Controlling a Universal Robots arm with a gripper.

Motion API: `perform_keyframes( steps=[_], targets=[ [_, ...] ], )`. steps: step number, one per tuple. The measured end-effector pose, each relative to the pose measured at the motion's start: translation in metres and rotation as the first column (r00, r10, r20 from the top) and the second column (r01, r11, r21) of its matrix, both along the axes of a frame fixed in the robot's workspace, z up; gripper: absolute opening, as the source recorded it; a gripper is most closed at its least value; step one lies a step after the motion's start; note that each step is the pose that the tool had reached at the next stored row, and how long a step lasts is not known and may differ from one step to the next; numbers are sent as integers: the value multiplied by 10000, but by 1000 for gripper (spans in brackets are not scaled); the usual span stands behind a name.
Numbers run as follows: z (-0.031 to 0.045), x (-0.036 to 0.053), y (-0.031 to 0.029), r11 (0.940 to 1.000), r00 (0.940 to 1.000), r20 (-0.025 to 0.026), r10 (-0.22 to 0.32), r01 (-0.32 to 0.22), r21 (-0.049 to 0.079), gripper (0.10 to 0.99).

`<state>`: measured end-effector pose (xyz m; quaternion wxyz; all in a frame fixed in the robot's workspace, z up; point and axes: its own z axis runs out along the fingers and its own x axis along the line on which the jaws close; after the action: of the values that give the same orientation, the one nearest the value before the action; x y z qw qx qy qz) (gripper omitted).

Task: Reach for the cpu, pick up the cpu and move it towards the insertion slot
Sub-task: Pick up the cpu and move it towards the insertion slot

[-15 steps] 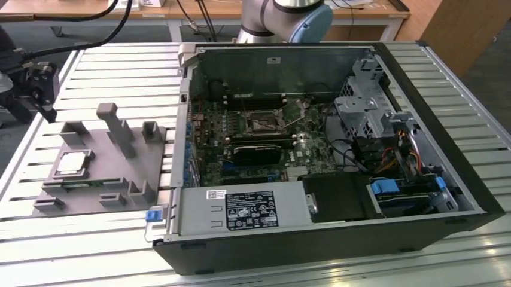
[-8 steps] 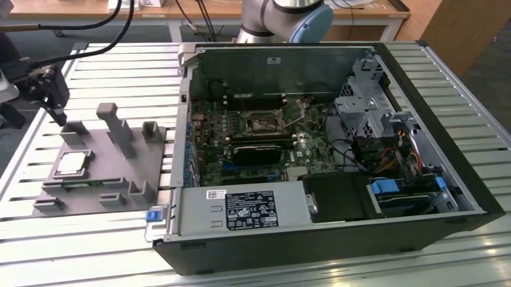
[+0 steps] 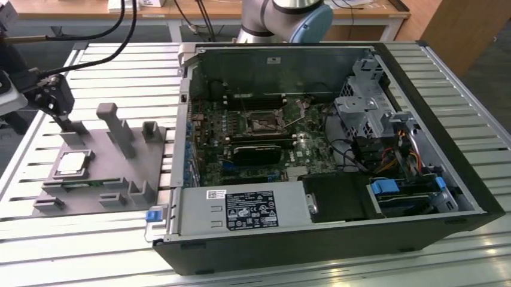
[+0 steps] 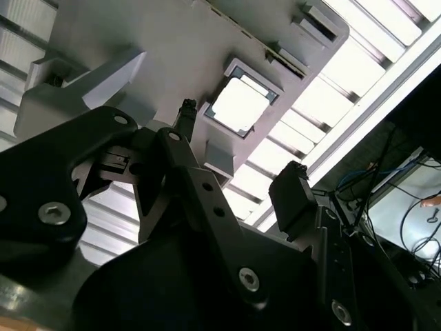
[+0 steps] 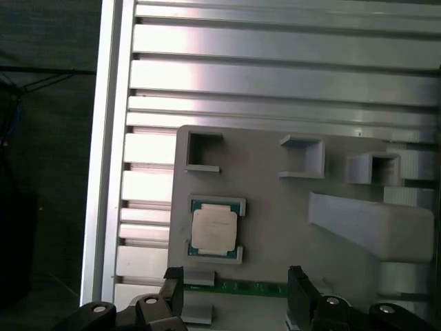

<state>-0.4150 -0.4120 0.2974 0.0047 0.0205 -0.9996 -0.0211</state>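
Jaws are standing wide apart and gripping nothing. The gap is looking broader than the chip, which I am reading as a setting for closing across its two opposite edges.

The gripper (image 5: 234, 272) is hovering low over the grey tray (image 5: 275, 207), pointing down at it. As far as I can judge, it is touching nothing.

The cpu (image 5: 214, 229) is lying flat with its metal top up in a shallow framed pocket of that tray. It is close to the gripper's tips but not between them, so it is not yet picked up. Corner lips are hugging the chip, likely to keep it square and at a known spot for the grasp. A green board edge (image 5: 255, 289) is sitting in a neighbouring groove of the tray.

In the exterior view the gripper (image 3: 54, 98) is hanging above the tray's upright posts (image 3: 119, 128). The cpu (image 3: 72, 162) is resting towards the exterior view's left, on the slatted aluminium table (image 3: 119, 60).

Further off, towards the exterior view's right, an open computer case (image 3: 447, 119) is lying on its side. This is leaving the motherboard (image 3: 215, 137) facing up, presumably for access from above. The insertion slot (image 3: 262, 124) is sitting on that board, well apart from the chip and just beyond a black finned block (image 3: 257, 154). The arm's base (image 3: 288, 15) is standing behind the case
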Motion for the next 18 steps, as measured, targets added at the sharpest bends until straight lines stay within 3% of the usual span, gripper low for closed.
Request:
perform_keyframes(
  steps=[6,8,11,18],
  targets=[
    [-108,0,-2,10000,10000,-58,5,-5,5,706],
    [-178,0,-3,10000,9999,-122,4,-4,8,706],
    [-232,0,-3,10000,9999,-169,4,-4,7,706],
    [-359,-2,-5,10000,9998,-180,-2,2,8,706]
  ],
)
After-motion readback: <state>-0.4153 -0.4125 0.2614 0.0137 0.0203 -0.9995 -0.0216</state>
